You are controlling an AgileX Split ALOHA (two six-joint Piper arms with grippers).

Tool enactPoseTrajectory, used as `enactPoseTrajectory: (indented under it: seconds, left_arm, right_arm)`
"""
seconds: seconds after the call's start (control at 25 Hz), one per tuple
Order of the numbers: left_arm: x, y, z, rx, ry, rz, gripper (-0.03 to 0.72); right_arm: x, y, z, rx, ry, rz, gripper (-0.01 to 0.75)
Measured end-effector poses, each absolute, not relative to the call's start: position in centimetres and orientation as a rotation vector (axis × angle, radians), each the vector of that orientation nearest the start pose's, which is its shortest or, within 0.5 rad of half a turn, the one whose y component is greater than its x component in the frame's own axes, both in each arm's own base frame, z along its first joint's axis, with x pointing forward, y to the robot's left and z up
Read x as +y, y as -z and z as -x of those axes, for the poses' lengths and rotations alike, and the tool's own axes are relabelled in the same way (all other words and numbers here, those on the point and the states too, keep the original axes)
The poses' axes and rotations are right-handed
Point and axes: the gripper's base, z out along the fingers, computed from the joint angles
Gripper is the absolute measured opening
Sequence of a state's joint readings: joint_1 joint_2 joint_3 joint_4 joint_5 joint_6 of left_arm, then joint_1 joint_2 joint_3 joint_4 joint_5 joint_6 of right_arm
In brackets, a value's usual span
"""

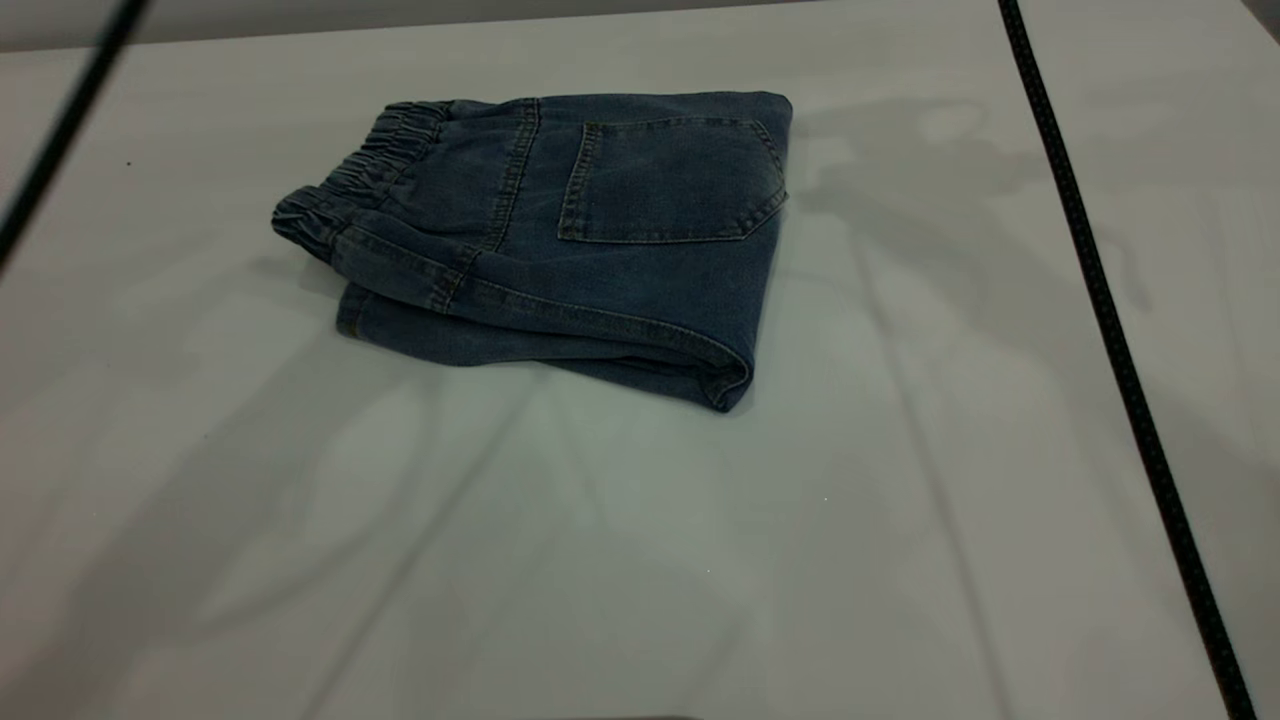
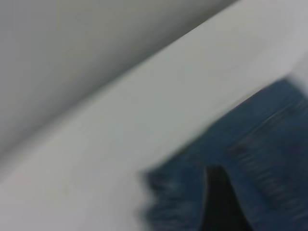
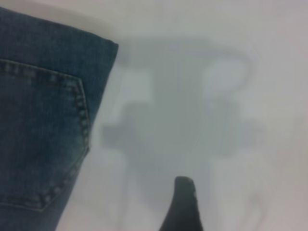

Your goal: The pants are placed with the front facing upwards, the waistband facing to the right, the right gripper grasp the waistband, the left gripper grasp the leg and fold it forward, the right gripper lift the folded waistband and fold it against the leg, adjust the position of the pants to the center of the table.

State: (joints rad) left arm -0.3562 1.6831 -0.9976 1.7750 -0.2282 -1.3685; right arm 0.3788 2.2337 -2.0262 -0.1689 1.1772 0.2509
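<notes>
The blue denim pants [image 1: 560,230] lie folded into a compact bundle on the white table [image 1: 640,550], back patch pocket [image 1: 670,180] up. The gathered waistband [image 1: 370,165] is at the bundle's left end. No gripper shows in the exterior view. In the left wrist view a dark part of my left gripper [image 2: 219,202] hangs over the blurred denim [image 2: 269,154], near its ruffled edge. In the right wrist view a dark tip of my right gripper [image 3: 184,207] is above bare table [image 3: 216,96], beside the pocket end of the pants [image 3: 43,120] and apart from them.
Two black braided cables cross the exterior view, one down the right side [image 1: 1110,340] and one at the upper left corner [image 1: 60,130]. Arm shadows fall on the table right of the pants. The table's far edge [image 1: 400,25] runs just behind the bundle.
</notes>
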Motion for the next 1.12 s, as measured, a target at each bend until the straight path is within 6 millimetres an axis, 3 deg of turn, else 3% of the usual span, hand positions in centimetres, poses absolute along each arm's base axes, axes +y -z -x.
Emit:
enactPoseTrajectory:
  seconds: [0.24,0.44,0.56,0.72,0.88,1.12]
  left_arm:
    - [-13.2,-22.4,-33.9,1.565,-0.396,-1.558,0.391]
    - [-12.8,-23.7,-33.7,1.456,-0.529,-1.631,0.391]
    - [-12.9,-25.6,-32.9,1.488,-0.43,-1.511,0.384]
    - [-13.2,-28.1,-31.6,1.564,-0.157,-1.288,0.343]
    - [-11.5,-29.0,-31.7,1.62,0.067,-1.097,0.305]
    - [-7.9,-31.1,-32.9,1.598,0.362,-0.676,0.288]
  right_arm:
    - [16.5,-22.7,-45.2,2.817,0.094,0.244,0.51]
    - [16.5,-22.7,-45.2,2.816,0.09,0.244,0.51]
    - [16.5,-22.7,-45.2,2.817,0.088,0.242,0.51]
    - [16.6,-22.7,-45.1,2.821,0.074,0.228,0.51]
    - [16.8,-22.7,-45.1,2.83,0.05,0.218,0.51]
    - [16.8,-22.6,-44.8,2.86,0.035,0.211,0.51]
